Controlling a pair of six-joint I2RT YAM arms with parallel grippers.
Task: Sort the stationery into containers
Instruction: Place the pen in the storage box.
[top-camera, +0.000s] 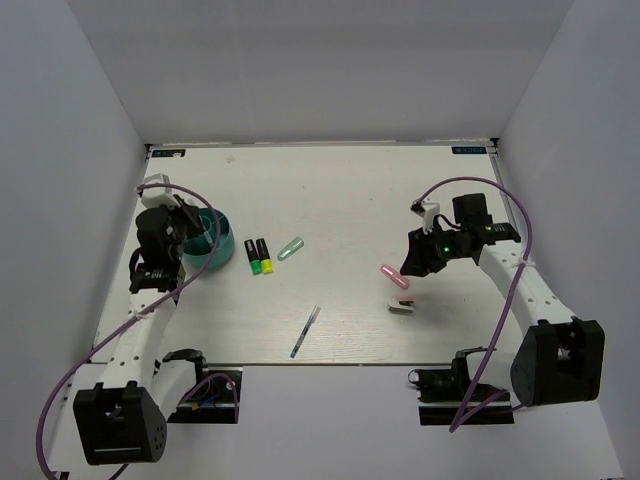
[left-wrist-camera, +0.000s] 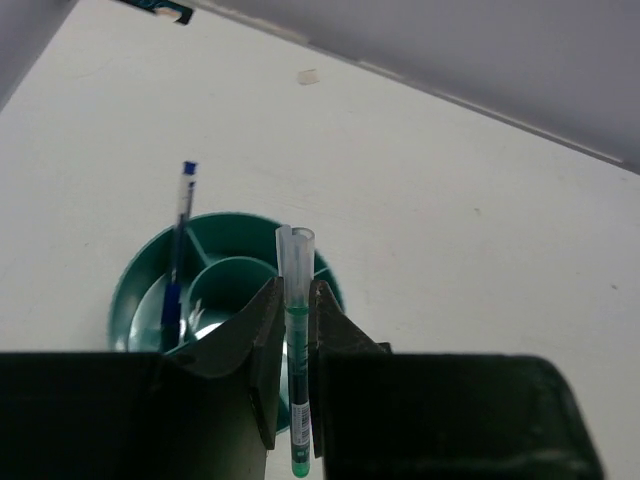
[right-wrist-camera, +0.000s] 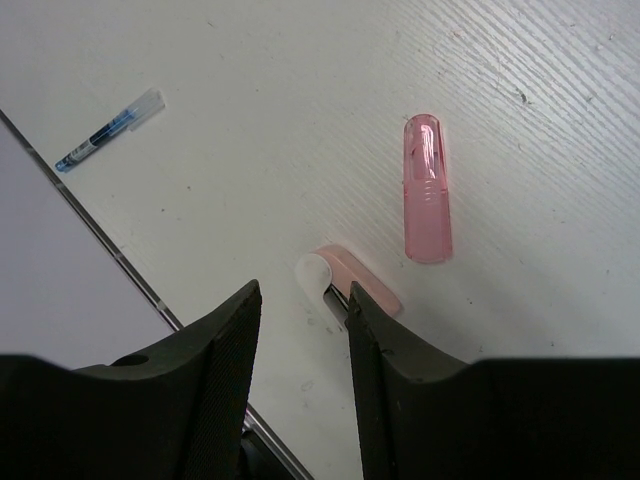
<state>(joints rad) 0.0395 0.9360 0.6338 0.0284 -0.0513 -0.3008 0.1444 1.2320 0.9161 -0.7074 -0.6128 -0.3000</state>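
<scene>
Left jaws: clamped on pen (left-wrist-camera: 296, 270), whose long axis runs in line with them, pointing nearly level.
Pen: right above holder (left-wrist-camera: 130, 290), near its middle cup.
Right jaws: partly open, empty; block (right-wrist-camera: 350, 282) just ahead, far right of holder.

Top cam overhead-rear; wrist cams close, down at table (top-camera: 400, 190).

My white table (top-camera: 350, 190) carries the round teal holder (top-camera: 226, 243) on its left side. Just right of it lie two black markers (top-camera: 258, 257) side by side, then a pale green marker (top-camera: 290, 249). A blue pen (top-camera: 306, 331) lies near the near edge, about centre. Further right lies a pink marker (top-camera: 394, 276), with a pink-and-white block (top-camera: 401, 307) just nearer.
</scene>
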